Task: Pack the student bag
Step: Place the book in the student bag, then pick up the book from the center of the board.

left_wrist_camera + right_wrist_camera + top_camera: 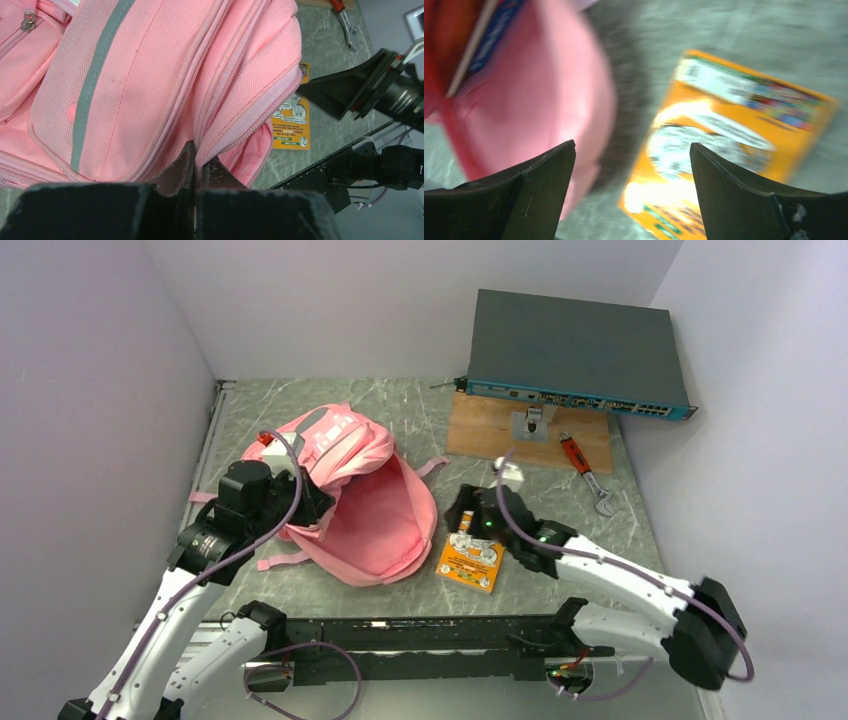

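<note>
Landmark: the orange book (470, 562), lying flat on the table (420, 410).
Student bag, place: the student bag (370, 510) lies on the table just left of the book. Its near-right edge comes right up to the book's left side; whether the two touch I cannot tell.
Student bag, long axis: it runs on a diagonal, from the end farthest from the book, where the grey-trimmed pockets are, down to the spread pink panel beside the book.
Student bag, facing: the pocket side is turned up and away from the book, and the main opening gapes toward the book.
Left gripper: the left gripper (194, 150) is on the side of the bag away from the book, with its fingers pressed together on the zipped rim of the opening. They appear to hold that rim up.
Right gripper: the right gripper (631, 190) hangs directly over the book with its jaws wide apart and nothing between them.
Step in hand: judging by this, fetching the book for packing, with the bag's mouth held ready.
Next move calls for: lowering the spread jaws onto one edge of the book, since it lies flat and offers little to pinch. Then closing on it, lifting it and carrying it left into the opening without knocking the held rim.
</note>
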{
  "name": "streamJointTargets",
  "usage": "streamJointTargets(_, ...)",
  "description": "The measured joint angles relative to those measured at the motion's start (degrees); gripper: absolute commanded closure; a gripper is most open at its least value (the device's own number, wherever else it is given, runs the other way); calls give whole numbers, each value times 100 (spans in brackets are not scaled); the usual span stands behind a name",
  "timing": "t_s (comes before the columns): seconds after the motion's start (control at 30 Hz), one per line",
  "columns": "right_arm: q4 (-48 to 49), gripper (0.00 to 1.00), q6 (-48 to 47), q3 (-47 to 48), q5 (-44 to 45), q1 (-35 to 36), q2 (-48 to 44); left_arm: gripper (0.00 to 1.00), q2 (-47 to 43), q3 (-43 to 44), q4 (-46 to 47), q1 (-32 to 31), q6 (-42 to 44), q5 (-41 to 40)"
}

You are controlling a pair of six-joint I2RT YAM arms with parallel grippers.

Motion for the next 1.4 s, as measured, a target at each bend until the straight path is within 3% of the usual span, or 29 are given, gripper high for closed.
streamJointTargets(0.17,-1768,6,341,-17,201,-1248,-981,100,-26,-61,31,-4,0,20)
streamJointTargets(0.3,-2236,7,455,-164,-4,-1709,-1515,100,-26,-98,68,-4,-7,42)
streamJointTargets(0.37,-2264,7,494,-352,-205,-1851,-1600,91,-50,-168,133,-4,-24,61)
streamJointTargets(0.57,-2282,8,570,-763,-789,-1952,-1366,49,-170,-267,282,-4,-57,356)
streamJointTargets(0.93,-2474,12,323,-573,-964,-1952,-1106,37,-280,-459,1727,-98,-295,1556)
streamJointTargets(1.03,-2435,15,315,-590,-1060,-1952,-1121,37,66,-549,2002,-553,-391,1574)
streamJointTargets(1.27,-2262,20,315,-848,-1290,-1952,-1139,39,1797,-293,2315,-2332,-455,868)
streamJointTargets(1.4,-2170,33,282,-920,-1338,-1952,-1193,39,3029,234,2188,-2905,-516,323)
